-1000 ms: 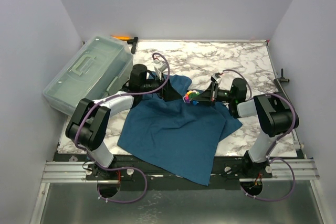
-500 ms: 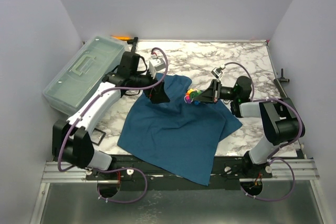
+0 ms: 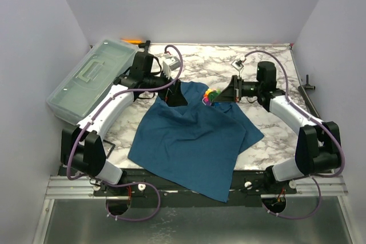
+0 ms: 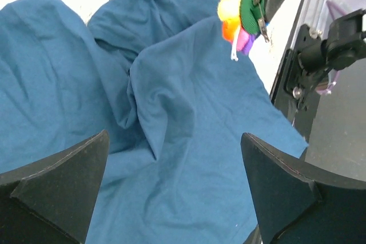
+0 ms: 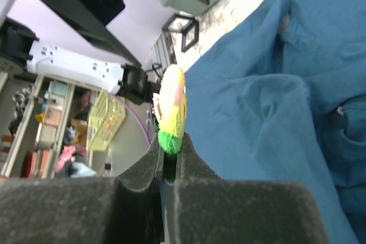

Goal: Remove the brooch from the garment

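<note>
The brooch (image 3: pixel 212 95) sits pinched edge-on in the right fingers (image 5: pixel 194 170), which are closed tight on its green rim, at about 12 o'clock of the garment (image 3: pixel 189 141). In both wrist views it looks to be above the cloth, though whether its pin is wholly free I cannot tell.

The left fingers (image 4: pixel 57 181) stand wide and hold nothing, hovering over the rumpled teal folds at about 11 o'clock of the shirt.

To finish well, I would lift the brooch straight away from the cloth toward 1 o'clock, watching for any fold rising with it. If one does, the left fingers should press that fold down.

A pale lidded box (image 3: pixel 94 78) stands at 10 o'clock on the marble surface (image 3: pixel 257 64), and an orange-handled tool (image 3: pixel 132 41) at 11. Neither blocks the way. Only the left arm, close to the brooch, crowds it.
</note>
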